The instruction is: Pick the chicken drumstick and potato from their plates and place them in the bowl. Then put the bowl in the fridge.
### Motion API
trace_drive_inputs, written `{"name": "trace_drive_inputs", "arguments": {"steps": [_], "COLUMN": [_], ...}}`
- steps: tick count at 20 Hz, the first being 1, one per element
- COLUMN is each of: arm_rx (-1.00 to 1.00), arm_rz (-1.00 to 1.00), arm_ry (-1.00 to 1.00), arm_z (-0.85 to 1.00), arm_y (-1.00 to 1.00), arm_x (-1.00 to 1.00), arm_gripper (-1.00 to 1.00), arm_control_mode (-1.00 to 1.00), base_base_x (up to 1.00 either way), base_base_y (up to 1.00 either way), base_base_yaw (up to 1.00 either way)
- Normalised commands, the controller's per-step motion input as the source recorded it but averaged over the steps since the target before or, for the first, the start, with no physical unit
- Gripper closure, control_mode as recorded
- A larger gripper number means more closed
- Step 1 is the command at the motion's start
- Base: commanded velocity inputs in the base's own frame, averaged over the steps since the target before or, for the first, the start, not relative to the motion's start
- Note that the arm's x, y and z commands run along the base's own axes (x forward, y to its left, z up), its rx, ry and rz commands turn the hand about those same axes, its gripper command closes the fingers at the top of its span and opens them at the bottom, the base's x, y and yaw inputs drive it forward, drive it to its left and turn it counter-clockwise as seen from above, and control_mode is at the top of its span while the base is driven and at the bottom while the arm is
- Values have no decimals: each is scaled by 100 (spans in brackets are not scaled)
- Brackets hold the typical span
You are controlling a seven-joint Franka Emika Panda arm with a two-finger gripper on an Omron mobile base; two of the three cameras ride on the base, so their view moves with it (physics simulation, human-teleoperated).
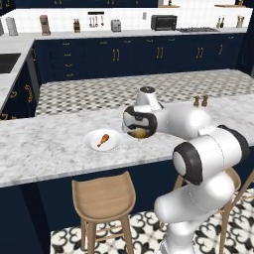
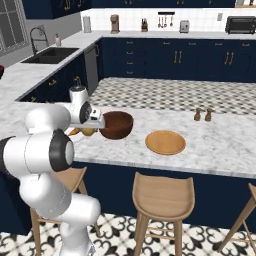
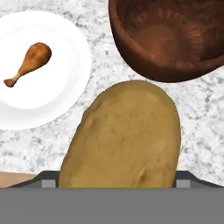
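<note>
My gripper (image 3: 116, 181) is shut on the potato (image 3: 124, 135), a big yellowish-tan lump held between the fingers above the marble counter. Just beyond it stands the deep dark brown bowl (image 3: 170, 39), with nothing inside. Left of the bowl, the chicken drumstick (image 3: 29, 62) lies on the white plate (image 3: 48, 100). From the right base view, the potato (image 2: 88, 132) hangs under the gripper (image 2: 94, 124) beside the bowl (image 2: 116, 124), and the wooden plate (image 2: 165, 142) lies bare to the right. In the left base view the drumstick (image 1: 103, 139) is on the white plate (image 1: 94, 144). The fridge is out of view.
Two small brown shakers (image 2: 202, 114) stand on the counter's far right part. Wooden stools (image 1: 103, 198) sit below the counter's near edge. A sink (image 2: 50, 55) is set in the far left counter, with navy cabinets behind.
</note>
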Motion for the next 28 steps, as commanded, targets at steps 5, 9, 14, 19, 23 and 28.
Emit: {"name": "trace_drive_inputs", "arguments": {"steps": [5,9,14,19,23,28], "arm_rx": [0,0,0,-1,0,0], "arm_rz": [1,7,4,0,0,0], "arm_ry": [0,0,-1,0,0,1], "arm_z": [5,1,0,-23,-43,-35], "arm_y": [-36,-29,-19,0,0,-1], "arm_x": [96,100,97,85,5,17], "arm_gripper": [100,100,100,100,100,-100], "arm_control_mode": [-100,-100,-100,-100,-100,-100], "base_base_x": [0,0,0,0,0,0], "base_base_y": [0,0,0,0,0,0], "base_base_yaw": [0,0,0,0,0,0]}}
